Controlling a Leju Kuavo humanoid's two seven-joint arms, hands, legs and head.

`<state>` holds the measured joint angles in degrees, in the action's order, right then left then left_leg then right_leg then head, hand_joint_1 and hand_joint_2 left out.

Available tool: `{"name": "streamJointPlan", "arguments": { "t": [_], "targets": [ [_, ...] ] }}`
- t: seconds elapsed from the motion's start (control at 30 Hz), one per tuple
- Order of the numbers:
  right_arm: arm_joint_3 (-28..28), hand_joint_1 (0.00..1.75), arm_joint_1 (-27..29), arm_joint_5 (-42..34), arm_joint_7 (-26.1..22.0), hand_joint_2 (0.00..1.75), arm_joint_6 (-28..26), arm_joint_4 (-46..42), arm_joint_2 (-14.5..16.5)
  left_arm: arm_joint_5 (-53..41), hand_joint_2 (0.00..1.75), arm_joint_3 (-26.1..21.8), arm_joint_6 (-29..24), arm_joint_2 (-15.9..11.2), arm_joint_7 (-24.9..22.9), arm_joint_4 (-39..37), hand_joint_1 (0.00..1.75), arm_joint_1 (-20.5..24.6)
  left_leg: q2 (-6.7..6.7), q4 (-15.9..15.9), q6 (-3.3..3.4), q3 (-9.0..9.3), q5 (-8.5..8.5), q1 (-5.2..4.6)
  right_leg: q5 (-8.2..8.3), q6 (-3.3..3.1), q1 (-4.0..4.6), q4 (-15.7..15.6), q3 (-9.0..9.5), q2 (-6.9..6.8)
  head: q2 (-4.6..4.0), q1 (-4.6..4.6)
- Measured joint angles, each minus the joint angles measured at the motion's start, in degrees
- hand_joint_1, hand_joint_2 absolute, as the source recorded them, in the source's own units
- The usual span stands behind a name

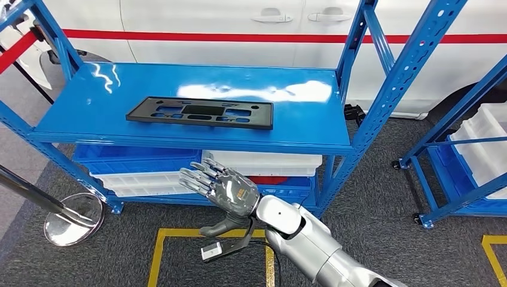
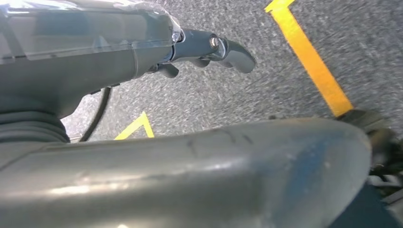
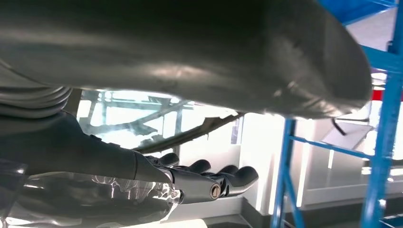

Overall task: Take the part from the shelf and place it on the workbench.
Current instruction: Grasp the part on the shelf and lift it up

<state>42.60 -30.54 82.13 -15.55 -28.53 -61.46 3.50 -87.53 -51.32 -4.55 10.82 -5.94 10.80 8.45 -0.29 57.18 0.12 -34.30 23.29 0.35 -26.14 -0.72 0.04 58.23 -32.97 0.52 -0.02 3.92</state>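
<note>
The part (image 1: 200, 112) is a flat black rectangular panel with several cut-outs, lying on the top deck of the blue shelf (image 1: 89, 113), a little left of its middle. My right hand (image 1: 224, 191) is raised in front of the shelf, below the deck's front edge and in line with the part's right half, fingers spread and holding nothing. In the right wrist view the right hand (image 3: 142, 180) has its dark fingers (image 3: 228, 176) stretched out with nothing in them. My left hand (image 2: 95, 57) hangs over the grey floor, fingers (image 2: 228, 50) loosely extended and empty.
Blue and white bins (image 1: 149, 170) fill the lower shelf level. A shiny round stanchion base (image 1: 73, 219) stands at the left. Yellow tape (image 1: 156, 254) marks the carpet. A second blue rack with white bins (image 1: 478, 143) is at the right. A white car (image 1: 239, 24) is behind.
</note>
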Motion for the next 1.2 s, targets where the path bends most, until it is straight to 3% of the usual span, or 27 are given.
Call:
{"name": "streamJointPlan", "arguments": {
  "t": [0.07, 0.17, 0.2, 0.23, 0.27, 0.33, 0.4, 0.5, 0.57, 0.67, 0.7, 0.73, 0.77, 0.83, 0.9, 0.97, 1.07, 1.13, 1.2],
  "targets": [
    [1.14, 0.00, -0.99, -0.16, 0.16, 0.00, 0.69, -0.55, 0.05, 0.01, 0.00, 0.01, 0.07, 0.00, 0.01, 0.00, 0.00, 0.03, 0.07, -0.59, 0.57, 0.28, -0.30, 0.34, -1.85, 0.53, -0.02, 2.51, -1.11, -0.10, 0.00, 0.00],
    [2.46, 0.00, -1.83, -0.37, 0.29, 0.00, 1.43, -0.81, 0.04, 0.02, 0.00, 0.02, 0.22, 0.00, 0.07, 0.00, 0.00, 0.16, 0.11, -0.68, 0.98, 0.31, -0.29, 0.37, -6.82, 1.08, -0.39, 13.22, -6.43, -0.19, 0.00, -0.01],
    [2.80, 0.00, -1.91, -0.39, 0.29, 0.00, 1.70, -0.81, 0.04, 0.02, 0.00, 0.02, 0.26, -0.02, 0.10, 0.00, 0.00, 0.12, 0.08, -0.60, 0.99, 0.29, -0.21, 0.36, -7.27, 1.22, -0.53, 15.68, -7.78, -0.20, 0.00, -0.01],
    [3.14, 0.00, -2.12, -0.43, 0.29, 0.00, 2.15, -0.81, 0.07, 0.02, 0.00, 0.02, 0.27, -0.03, 0.13, 0.00, 0.00, 0.10, 0.04, -0.47, 0.94, 0.29, -0.13, 0.36, -6.56, 1.34, -0.68, 16.00, -8.13, -0.21, 0.00, -0.01],
    [3.49, 0.00, -2.56, -0.51, 0.28, 0.00, 2.90, -0.80, 0.15, 0.00, 0.00, 0.03, 0.27, -0.02, 0.09, 0.00, 0.00, 0.12, -0.01, -0.30, 0.82, 0.29, -0.01, 0.38, -4.84, 1.40, -0.82, 13.93, -7.31, -0.23, 0.00, -0.01],
    [4.16, 0.00, -4.15, -0.85, 0.30, 0.00, 4.98, -0.73, 0.60, -0.14, 0.00, 0.07, 0.23, 0.01, -0.12, 0.00, 0.00, 0.26, -0.07, 0.22, 0.36, 0.24, 0.34, 0.36, -1.02, 1.35, -0.97, 6.26, -3.75, -0.27, 0.00, 0.00],
    [4.80, 0.00, -6.23, -1.33, 0.54, 0.00, 7.06, -0.32, 1.37, -0.41, 0.00, 0.13, 0.11, 0.02, -0.37, 0.00, 0.00, 0.49, -0.07, 0.71, -0.31, 0.06, 0.68, 0.22, 0.42, 0.90, -0.85, 1.55, -1.69, -0.18, 0.00, 0.01],
    [5.60, 0.00, -9.17, -2.14, 1.32, 0.00, 8.70, 1.43, 2.50, -0.68, 0.00, 0.39, -0.19, 0.04, -0.52, 0.00, 0.00, 0.85, -0.04, 0.68, -1.39, -0.05, 0.86, 0.29, 0.37, -0.22, -0.58, 0.95, -1.64, -0.09, 0.00, 0.01],
    [5.88, 0.00, -10.93, -2.77, 2.01, 0.00, 9.00, 2.82, 3.30, -0.95, 0.00, 0.72, -0.34, 0.05, -0.61, 0.00, 0.00, 0.96, 0.01, 2.58, -1.95, -0.88, 2.08, 0.42, 0.46, -0.97, -0.71, 0.71, -1.43, -0.17, 0.00, 0.01],
    [6.09, 0.00, -12.55, -3.27, 3.16, 0.00, 9.11, 5.10, 4.34, -1.38, 0.00, 1.29, -0.43, 0.07, -0.95, 0.00, 0.00, 0.89, 0.06, 13.30, -2.42, -6.12, 6.95, 0.49, 0.29, -1.60, -0.57, 0.66, -1.15, -0.28, 0.00, 0.01],
    [6.18, 0.00, -12.67, -3.31, 3.53, 0.00, 9.10, 5.84, 4.48, -1.45, 0.00, 1.40, -0.43, 0.07, -1.03, 0.00, 0.00, 0.81, 0.06, 16.55, -2.44, -7.92, 7.86, 0.48, 0.18, -1.69, -0.44, 0.67, -1.06, -0.30, 0.00, 0.01],
    [6.24, 0.00, -12.69, -3.33, 3.90, 0.00, 9.08, 6.49, 4.56, -1.53, 0.00, 1.47, -0.43, 0.07, -1.08, 0.00, 0.00, 0.71, 0.06, 17.87, -2.34, -8.81, 7.67, 0.47, 0.05, -1.74, -0.30, 0.68, -0.93, -0.30, 0.00, 0.01],
    [6.30, 0.00, -12.69, -3.34, 4.34, 0.00, 9.05, 7.08, 4.66, -1.60, 0.00, 1.52, -0.42, 0.07, -1.09, 0.00, 0.00, 0.64, 0.06, 16.74, -2.12, -8.49, 6.35, 0.43, -0.12, -1.76, -0.20, 0.68, -0.70, -0.26, 0.00, 0.01],
    [6.31, 0.00, -12.74, -3.34, 5.13, 0.00, 8.92, 7.91, 4.90, -1.75, 0.00, 1.68, -0.42, 0.06, -1.10, 0.00, 0.00, 0.58, 0.06, 9.00, -1.30, -5.01, 2.06, 0.21, -0.59, -1.65, -0.07, 0.65, 0.00, -0.18, 0.00, 0.01],
    [6.22, 0.00, -12.80, -3.40, 5.58, 0.00, 8.59, 8.56, 5.05, -1.95, 0.00, 1.89, -0.43, 0.04, -1.10, 0.00, 0.00, 0.64, 0.09, 2.34, -0.47, -1.70, -0.02, -0.23, -1.05, -1.24, 0.07, 0.54, 0.49, -0.14, 0.00, 0.01],
    [6.11, 0.00, -12.75, -3.47, 5.74, 0.00, 8.31, 9.19, 5.07, -2.14, 0.00, 2.19, -0.46, 0.03, -1.16, 0.00, 0.00, 0.58, 0.09, 0.62, 0.04, -0.77, 0.23, -0.55, -0.96, -0.57, 0.14, 0.65, 0.72, -0.15, 0.00, 0.01],
    [5.97, 0.00, -12.74, -3.55, 5.86, 0.00, 8.21, 9.89, 5.07, -2.26, 0.00, 2.69, -0.54, 0.04, -1.17, 0.00, 0.00, 0.29, 0.05, -0.29, 0.75, 0.28, 0.11, -0.15, -1.71, 0.21, 0.18, 2.33, 0.25, -0.20, 0.00, 0.00],
    [5.92, 0.00, -12.81, -3.62, 5.97, 0.00, 8.14, 10.26, 5.05, -2.25, 0.00, 2.87, -0.53, 0.07, -1.07, 0.00, 0.00, 0.28, 0.05, -0.57, 1.11, 0.77, 0.16, -0.02, -4.51, 0.74, 0.04, 7.60, -2.59, -0.20, 0.00, -0.01],
    [5.92, 0.00, -12.62, -3.67, 6.03, 0.00, 8.10, 10.74, 5.01, -2.22, 0.00, 2.91, -0.50, 0.07, -0.97, 0.00, 0.00, 0.18, 0.04, -0.51, 1.27, 0.87, 0.45, -0.06, -7.11, 1.20, -0.20, 14.47, -6.96, -0.20, 0.00, -0.01]
  ]
}}
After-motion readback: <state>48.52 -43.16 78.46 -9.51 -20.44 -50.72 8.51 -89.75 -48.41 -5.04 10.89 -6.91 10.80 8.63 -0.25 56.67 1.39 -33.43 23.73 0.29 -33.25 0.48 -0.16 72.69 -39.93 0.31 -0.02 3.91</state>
